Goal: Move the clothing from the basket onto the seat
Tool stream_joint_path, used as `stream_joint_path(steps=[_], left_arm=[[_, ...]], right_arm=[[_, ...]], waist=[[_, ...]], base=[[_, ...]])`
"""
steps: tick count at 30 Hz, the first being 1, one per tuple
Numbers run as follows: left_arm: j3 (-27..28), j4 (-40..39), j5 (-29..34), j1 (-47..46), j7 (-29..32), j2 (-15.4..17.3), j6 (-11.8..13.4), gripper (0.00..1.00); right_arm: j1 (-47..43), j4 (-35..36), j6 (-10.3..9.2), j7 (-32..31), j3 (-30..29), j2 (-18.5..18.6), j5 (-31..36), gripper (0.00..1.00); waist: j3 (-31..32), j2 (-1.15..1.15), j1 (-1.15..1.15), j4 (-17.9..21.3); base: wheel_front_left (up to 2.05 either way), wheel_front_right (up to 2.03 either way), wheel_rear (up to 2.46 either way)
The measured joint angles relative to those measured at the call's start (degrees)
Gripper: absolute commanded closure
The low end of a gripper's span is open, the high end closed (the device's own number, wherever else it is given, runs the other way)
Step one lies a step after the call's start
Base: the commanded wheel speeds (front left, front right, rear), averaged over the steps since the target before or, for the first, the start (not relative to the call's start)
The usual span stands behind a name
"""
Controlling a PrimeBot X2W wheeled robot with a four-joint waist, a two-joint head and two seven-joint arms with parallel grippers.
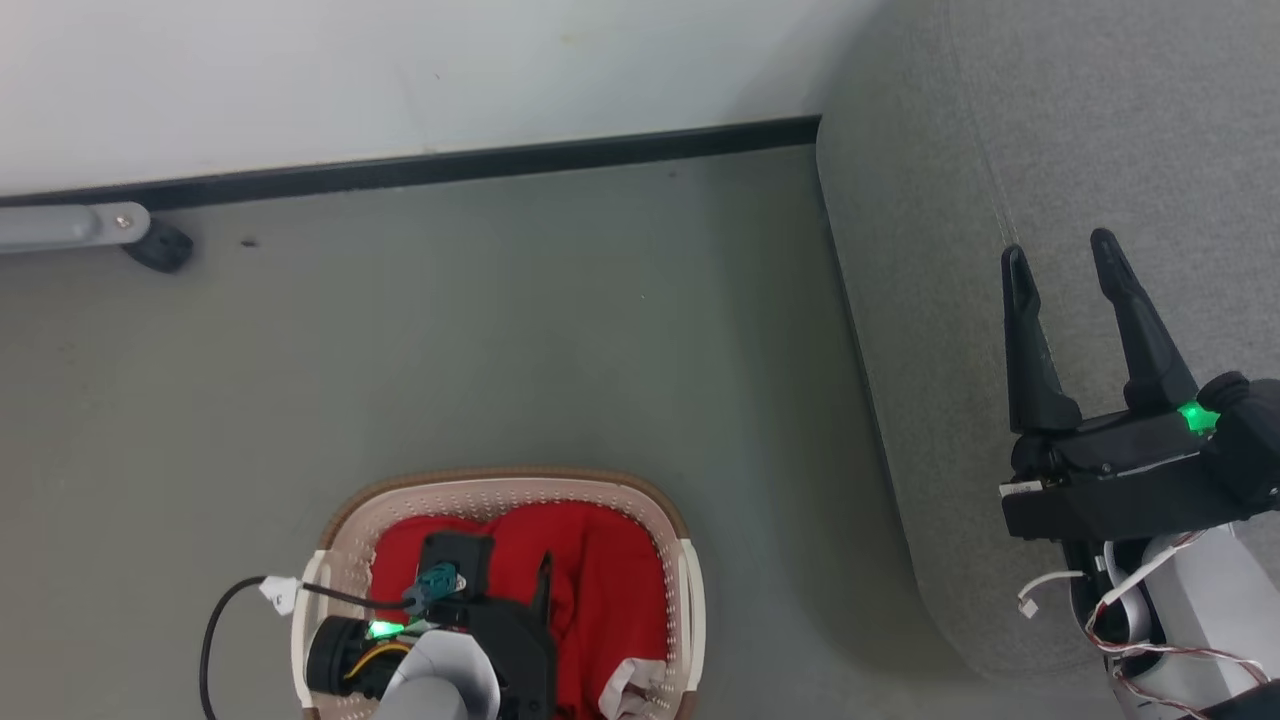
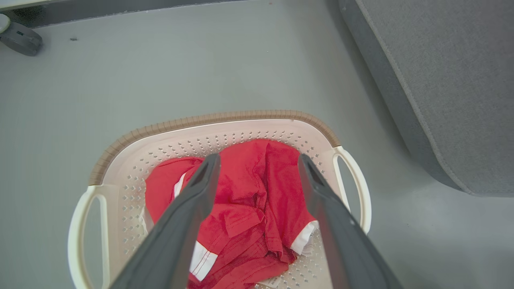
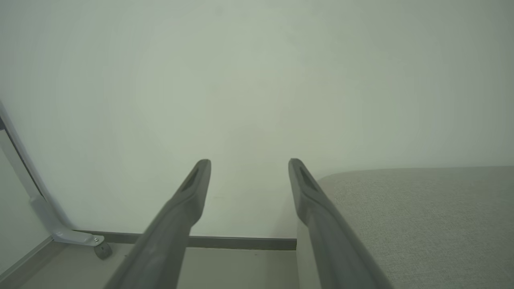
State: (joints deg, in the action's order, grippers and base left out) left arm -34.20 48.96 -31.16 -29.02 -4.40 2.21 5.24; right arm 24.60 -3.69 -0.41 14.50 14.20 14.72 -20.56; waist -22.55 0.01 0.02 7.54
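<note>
The left tool [image 2: 258, 158] hung over the basket [image 2: 209, 118], its two dark fingers spread wide with nothing between them, pointing down at the clothing [image 2: 249, 188]. The red clothing lay crumpled inside the basket, with white hem trim showing at its nearer side. Whether the fingertips touched the fabric could not be told. The cream basket, with its brown rim and white side handles, stood on the grey floor [image 1: 560, 330], near the seat [image 1: 1050, 120] but apart from it. On the robot's right, the right tool [image 1: 1060, 250] was held above the seat near its edge, its fingers likewise spread apart and empty. The grey seat's stitched seam ran beneath that tool. Farther off, a dark baseboard [image 1: 450, 165] ran along the foot of a pale wall [image 1: 400, 70]. A black caster [image 1: 160, 245] on a grey metal leg stood on the floor just beside the baseboard.
</note>
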Motion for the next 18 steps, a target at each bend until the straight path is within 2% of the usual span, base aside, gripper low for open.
stream_joint_path(steps=[18], left_arm=[[0.38,9.58,0.18,-13.27,6.32,0.27,0.4,0.0]], right_arm=[[8.51,6.06,0.18,0.22,-1.75,-2.5,-0.56,0.0]], waist=[[-15.62,0.0,-0.01,6.63]], base=[[0.0,0.0,0.0]])
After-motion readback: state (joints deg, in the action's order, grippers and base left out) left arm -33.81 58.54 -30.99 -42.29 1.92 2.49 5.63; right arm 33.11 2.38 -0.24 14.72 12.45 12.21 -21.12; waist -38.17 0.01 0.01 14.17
